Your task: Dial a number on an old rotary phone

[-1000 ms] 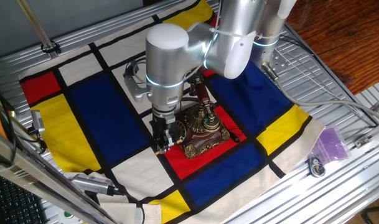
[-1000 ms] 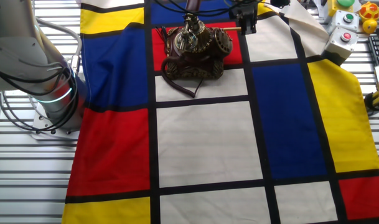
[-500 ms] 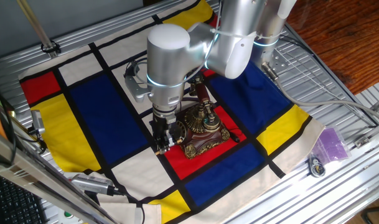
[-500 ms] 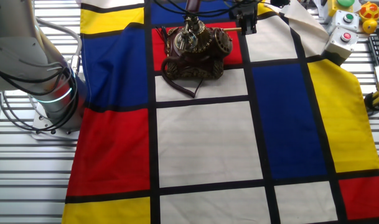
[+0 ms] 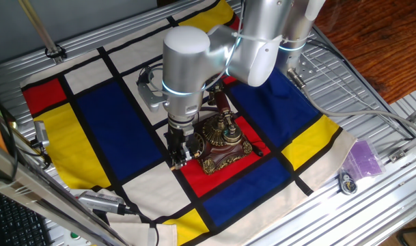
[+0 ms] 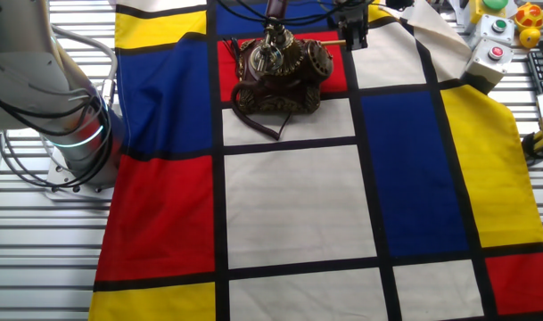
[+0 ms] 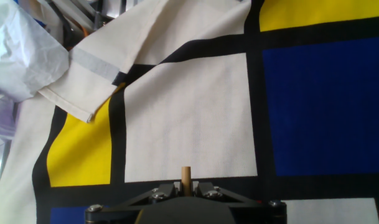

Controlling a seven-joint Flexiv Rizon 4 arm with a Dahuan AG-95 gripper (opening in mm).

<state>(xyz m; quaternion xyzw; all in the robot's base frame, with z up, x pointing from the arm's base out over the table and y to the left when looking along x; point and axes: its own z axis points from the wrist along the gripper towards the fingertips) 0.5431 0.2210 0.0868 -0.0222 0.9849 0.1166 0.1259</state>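
The gripper [image 5: 179,156] is seen pressed together on a thin light wooden stick [image 7: 185,176], which in the hand view stands out from between the two closed fingers at the bottom middle of the frame. In one fixed view the gripper is found a little left of centre, pointing down, just beside the left side of the old rotary phone [image 5: 223,141]; whether the stick tip touches the dial cannot be told. In the other fixed view the gripper [image 6: 355,30] is placed at the top edge, right of centre, with the stick [image 6: 335,41] lying level towards the phone.

The old rotary phone [image 6: 280,73] is set on a red square of the cloth, near the middle of one fixed view and at the top centre of the other. Its dark cord [image 6: 260,123] is trailed onto the white panel below it in the other fixed view.

The table [image 5: 371,82] is covered by a cloth [image 6: 289,205] of red, blue, yellow and white panels with black bands. A purple object [image 5: 363,158] is seen at the lower right of one fixed view, off the cloth. The arm's silver base [image 6: 48,98] is found at the left of the other fixed view.
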